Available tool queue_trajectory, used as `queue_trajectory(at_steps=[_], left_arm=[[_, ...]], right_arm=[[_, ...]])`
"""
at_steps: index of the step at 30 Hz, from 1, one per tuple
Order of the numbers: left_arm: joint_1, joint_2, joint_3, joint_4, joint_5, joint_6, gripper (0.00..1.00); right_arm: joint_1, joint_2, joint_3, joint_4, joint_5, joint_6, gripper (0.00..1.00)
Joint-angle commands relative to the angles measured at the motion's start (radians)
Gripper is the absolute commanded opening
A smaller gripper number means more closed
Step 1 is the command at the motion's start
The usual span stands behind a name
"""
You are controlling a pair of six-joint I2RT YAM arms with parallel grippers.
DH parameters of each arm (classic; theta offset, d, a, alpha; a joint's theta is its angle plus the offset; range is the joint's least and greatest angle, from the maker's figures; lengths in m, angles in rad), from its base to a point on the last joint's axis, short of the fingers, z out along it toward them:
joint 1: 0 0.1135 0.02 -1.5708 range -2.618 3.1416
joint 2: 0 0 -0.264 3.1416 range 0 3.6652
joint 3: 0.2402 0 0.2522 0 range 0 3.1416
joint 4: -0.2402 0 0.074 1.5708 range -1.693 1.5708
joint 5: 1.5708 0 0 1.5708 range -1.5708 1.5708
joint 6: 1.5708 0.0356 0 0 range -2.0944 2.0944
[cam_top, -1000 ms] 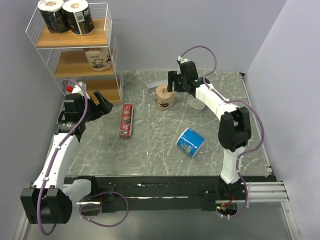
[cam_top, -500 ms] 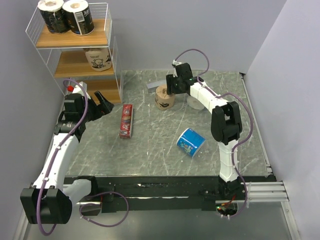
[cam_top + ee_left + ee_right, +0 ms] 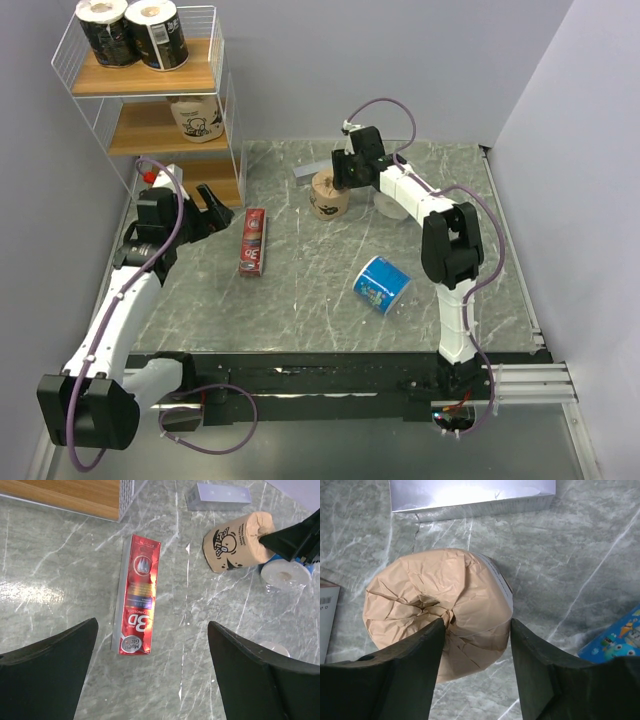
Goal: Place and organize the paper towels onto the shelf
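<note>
A tan cartoon-print roll [image 3: 328, 195] stands upright on the table, also seen in the left wrist view [image 3: 237, 540]. My right gripper [image 3: 345, 178] is closing on its edge. In the right wrist view [image 3: 476, 625] one finger lies over the roll's crumpled top [image 3: 435, 610] and the other at its right edge. One blue-and-white roll [image 3: 382, 284] lies on its side mid-table; another [image 3: 392, 205] lies beside the right arm. Two black rolls [image 3: 105, 30] [image 3: 158, 35] sit on the top board of the shelf [image 3: 225, 90], a tan roll [image 3: 195, 118] on the middle board. My left gripper [image 3: 212, 205] is open and empty.
A flat red box [image 3: 253, 241] lies just right of the left gripper, ahead of it in the left wrist view [image 3: 137, 595]. A grey bar [image 3: 308, 172] lies behind the tan roll, at the top of the right wrist view [image 3: 470, 495]. Walls close both sides.
My right gripper has come down on the tan roll. My left arm has shifted slightly right towards the red box.
</note>
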Motion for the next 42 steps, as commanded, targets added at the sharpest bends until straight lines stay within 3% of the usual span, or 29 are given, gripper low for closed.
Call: queue_trajectory(at_steps=[1, 9, 19, 25, 29, 33, 42], left_arm=[[-0.029, -0.013, 0.024, 0.004, -0.054, 0.018, 0.97], [-0.096, 0.016, 0.056, -0.041, -0.109, 0.013, 0.98], [-0.196, 0.102, 0.090, 0.002, -0.105, -0.060, 0.99], [-0.270, 0.194, 0.084, 0.033, -0.106, -0.088, 0.99], [-0.307, 0.249, 0.076, 0.079, -0.137, -0.091, 0.99], [-0.323, 0.340, 0.145, 0.051, -0.134, -0.087, 0.98], [-0.412, 0.414, 0.133, 0.062, -0.149, -0.108, 0.97]], right_arm=[[-0.003, 0.034, 0.054, -0.019, -0.002, -0.023, 0.57], [0.043, -0.089, -0.052, 0.027, -0.033, -0.016, 0.45], [0.233, -0.331, -0.354, 0.104, -0.002, 0.030, 0.42], [0.333, -0.379, -0.418, 0.095, 0.035, 0.070, 0.45], [0.350, -0.406, -0.417, 0.076, 0.059, 0.083, 0.63], [0.349, -0.472, -0.434, 0.061, 0.100, 0.093, 0.73], [0.335, -0.715, -0.579, 0.075, 0.196, 0.080, 0.76]])
